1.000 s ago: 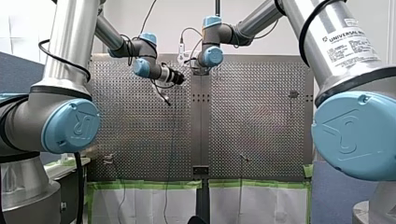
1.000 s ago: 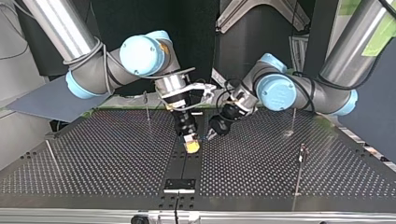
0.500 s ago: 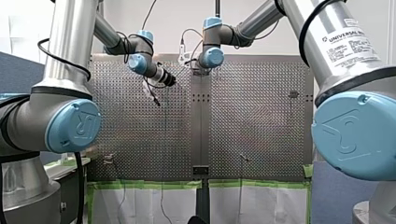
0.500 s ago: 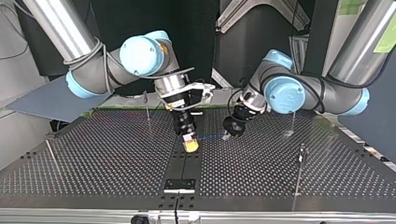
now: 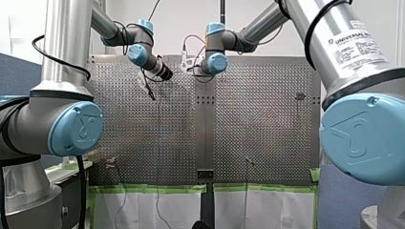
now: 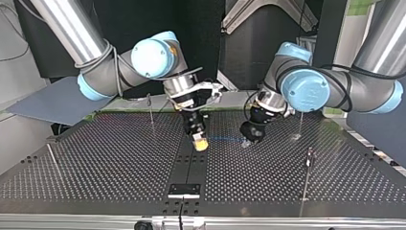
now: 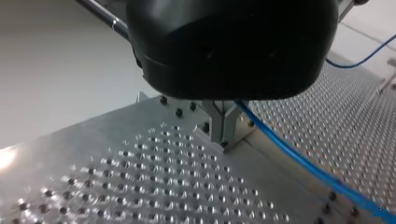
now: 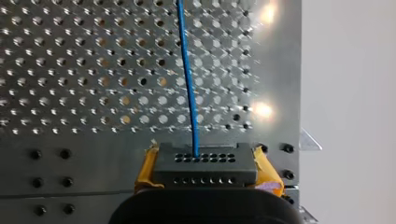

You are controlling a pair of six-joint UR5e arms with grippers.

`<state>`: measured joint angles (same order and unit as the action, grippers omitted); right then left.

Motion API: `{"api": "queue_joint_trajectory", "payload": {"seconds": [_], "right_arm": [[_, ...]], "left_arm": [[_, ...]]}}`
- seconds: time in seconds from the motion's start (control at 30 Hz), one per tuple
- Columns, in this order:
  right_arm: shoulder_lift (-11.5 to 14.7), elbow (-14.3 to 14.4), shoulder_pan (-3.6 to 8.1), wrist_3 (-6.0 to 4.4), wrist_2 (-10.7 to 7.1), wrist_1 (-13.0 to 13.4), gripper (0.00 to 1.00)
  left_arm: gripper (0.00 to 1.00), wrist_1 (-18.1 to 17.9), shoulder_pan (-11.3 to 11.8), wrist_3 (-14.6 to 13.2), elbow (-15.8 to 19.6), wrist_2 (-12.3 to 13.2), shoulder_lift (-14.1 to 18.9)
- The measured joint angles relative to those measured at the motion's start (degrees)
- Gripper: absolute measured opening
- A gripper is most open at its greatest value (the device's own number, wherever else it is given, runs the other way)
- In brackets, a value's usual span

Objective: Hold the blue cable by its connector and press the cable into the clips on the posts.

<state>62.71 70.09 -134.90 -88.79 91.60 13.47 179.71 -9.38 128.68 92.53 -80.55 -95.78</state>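
In the right wrist view my right gripper (image 8: 205, 163) is shut, its yellow pads clamping a dark connector (image 8: 205, 173). The blue cable (image 8: 187, 79) leaves the connector and runs straight ahead over the perforated plate. In the top view this gripper (image 6: 199, 143) hangs low over the table's middle strip. The cable (image 6: 225, 139) stretches from it toward my left gripper (image 6: 249, 140) at its right. In the left wrist view my left gripper (image 7: 223, 137) has its metal fingers closed, and the cable (image 7: 299, 158) comes out at them and trails away beside them.
Thin posts stand on the perforated table (image 6: 105, 163): one behind my right gripper (image 6: 151, 111), two at the top view's right (image 6: 300, 125) (image 6: 309, 165), and a leaning one at its left (image 6: 53, 160). A small bracket (image 6: 184, 189) sits at the near edge.
My left gripper has moved toward the top view's right, away from my right gripper, and the blue cable now spans the gap between them. My right gripper has shifted slightly the same way.
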Motion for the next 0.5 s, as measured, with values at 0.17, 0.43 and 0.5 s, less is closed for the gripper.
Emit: {"api": "queue_joint_trajectory", "payload": {"seconds": [0.17, 0.43, 0.5], "right_arm": [[-0.5, 0.0, -0.04, 0.00, -0.09, 0.0, 0.00], [-1.6, 0.0, -0.04, -0.08, -1.17, 1.1, 0.00], [-2.2, 0.0, -0.06, -0.17, -1.92, 1.5, 0.00]], "left_arm": [[0.00, 2.3, 0.0, -2.4, 0.0, -2.4, 0.1], [0.00, 3.4, -0.2, -6.2, 1.6, -6.2, 2.3], [0.00, 2.5, -0.1, -7.3, 2.6, -7.3, 3.4]]}}
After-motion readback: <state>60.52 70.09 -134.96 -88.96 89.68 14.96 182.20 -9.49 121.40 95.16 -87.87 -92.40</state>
